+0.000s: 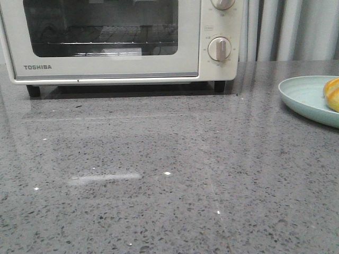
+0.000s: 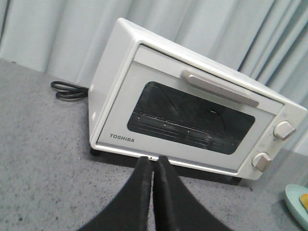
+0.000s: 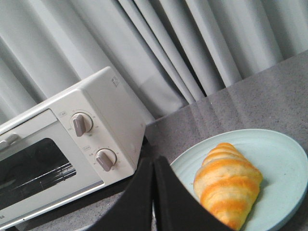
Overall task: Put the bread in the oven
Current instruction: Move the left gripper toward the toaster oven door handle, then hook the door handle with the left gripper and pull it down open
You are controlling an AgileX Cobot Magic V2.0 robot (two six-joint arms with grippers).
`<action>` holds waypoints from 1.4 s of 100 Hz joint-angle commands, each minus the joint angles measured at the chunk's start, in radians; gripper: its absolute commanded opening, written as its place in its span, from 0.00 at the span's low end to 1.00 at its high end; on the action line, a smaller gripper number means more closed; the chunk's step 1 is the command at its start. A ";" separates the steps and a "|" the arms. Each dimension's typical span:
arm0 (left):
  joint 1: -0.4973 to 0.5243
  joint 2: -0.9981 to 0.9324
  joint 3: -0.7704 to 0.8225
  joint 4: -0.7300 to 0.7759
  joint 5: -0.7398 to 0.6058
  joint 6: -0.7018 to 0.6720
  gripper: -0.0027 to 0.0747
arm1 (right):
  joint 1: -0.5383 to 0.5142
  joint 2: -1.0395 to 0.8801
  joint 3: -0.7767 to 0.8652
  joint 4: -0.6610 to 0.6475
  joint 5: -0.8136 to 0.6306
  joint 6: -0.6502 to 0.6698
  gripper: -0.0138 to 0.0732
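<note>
Golden striped bread (image 3: 230, 188) lying on plate (image 3: 281, 159) near desk's right edge, oven (image 1: 122, 39) at back edge with door closed, nothing gripped, both grippers (image 2: 153, 168) (image 3: 154, 173) pressed together.

The oven (image 1: 111, 42) door stands shut, blocking its rack; bare countertop (image 1: 159, 180) lies before it.

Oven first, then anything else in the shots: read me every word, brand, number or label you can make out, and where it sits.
"TOSHIBA": lower left of the oven door, in the front and left wrist views.
Small marks around the knobs: too small to read.
Embossed mark on the oven's top: unreadable.
Nothing else carries text.
</note>
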 commanded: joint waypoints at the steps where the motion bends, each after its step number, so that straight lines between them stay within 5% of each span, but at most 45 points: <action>1: -0.035 0.100 -0.108 -0.025 -0.023 0.110 0.01 | -0.006 0.066 -0.075 0.001 -0.043 -0.014 0.08; 43: -0.274 0.631 -0.547 0.135 0.029 0.203 0.01 | -0.006 0.119 -0.101 0.001 0.005 -0.014 0.08; 69: -0.436 0.886 -0.734 0.149 -0.091 0.181 0.01 | -0.006 0.119 -0.101 0.001 0.005 -0.018 0.08; 140: -0.469 1.122 -0.850 0.149 -0.191 0.180 0.01 | -0.006 0.119 -0.101 0.001 0.012 -0.018 0.08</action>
